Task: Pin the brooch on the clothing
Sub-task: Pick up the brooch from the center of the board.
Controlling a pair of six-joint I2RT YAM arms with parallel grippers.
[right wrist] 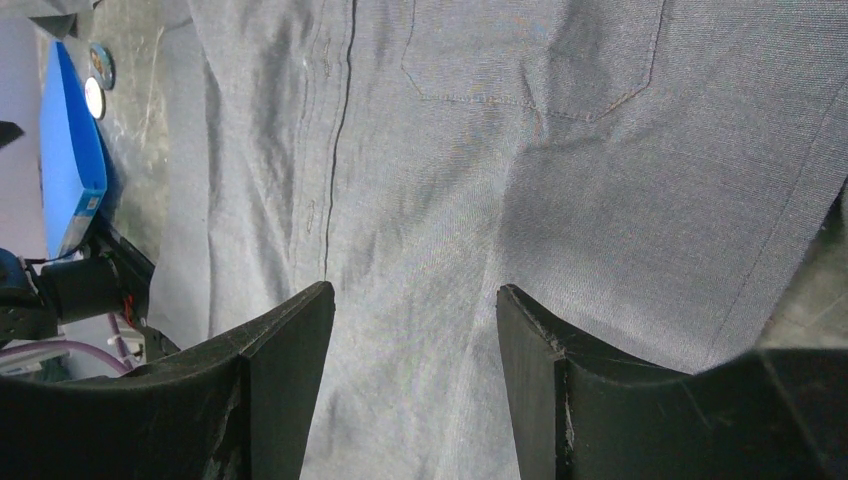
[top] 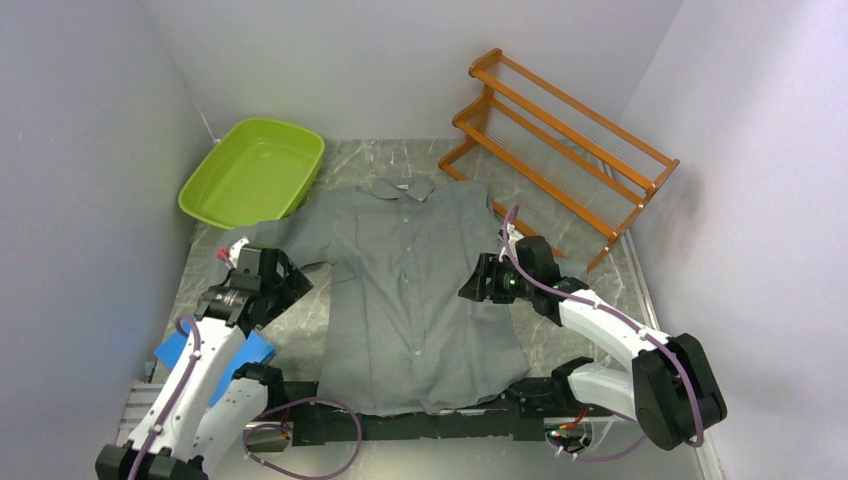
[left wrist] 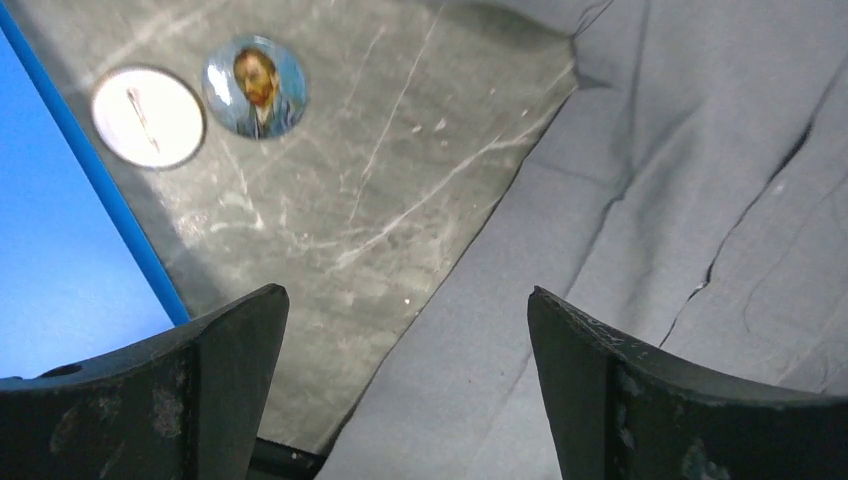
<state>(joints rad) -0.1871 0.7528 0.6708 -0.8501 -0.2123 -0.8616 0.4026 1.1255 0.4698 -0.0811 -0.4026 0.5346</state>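
Dark-grey shirt (top: 420, 290) spread flat on the marble table (top: 305, 335), collar at the far side. On bare marble between the shirt edge and a blue box (left wrist: 60, 250): portrait brooch (left wrist: 255, 86), face up, and just beside it white brooch (left wrist: 148, 116), pin side up. Left gripper (left wrist: 408, 385) above this place, jaws wide apart, holding nothing. Right gripper (right wrist: 415, 340) over the shirt front, near the chest pocket (right wrist: 530, 60), jaws half apart, only cloth below, no grip on it
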